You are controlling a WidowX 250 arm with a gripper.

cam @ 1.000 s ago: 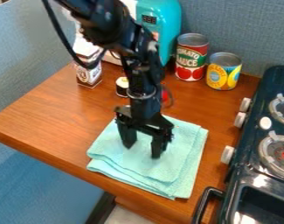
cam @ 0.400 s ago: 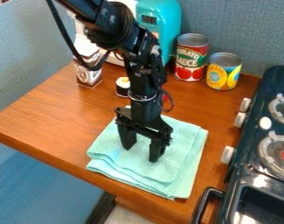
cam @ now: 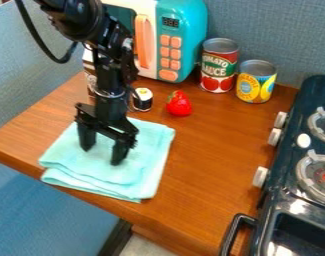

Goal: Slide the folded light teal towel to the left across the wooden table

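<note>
The counter (cam: 211, 165) is brown wood, with a blue-gray wall (cam: 265, 30) behind. The black arm (cam: 108, 62) comes in from the top left and its gripper (cam: 102, 156) points down. Its 2 fingers are wide apart, with their tips on the folded mint cloth (cam: 150, 155) and flat cloth between them. Behind are a sushi roll (cam: 143, 101), strawberry (cam: 179, 105), toy microwave (cam: 193, 37) and 2 cans (cam: 219, 67). The stove (cam: 275, 162) is at the right.

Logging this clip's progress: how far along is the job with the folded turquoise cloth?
Done: the folded turquoise cloth has shifted across the brown wooden table, away from the dark toy stove. In hand: the black two-finger claw stands on it, fingers apart. Left: probably lifting off; whether more sliding is needed, I can't tell.
</note>
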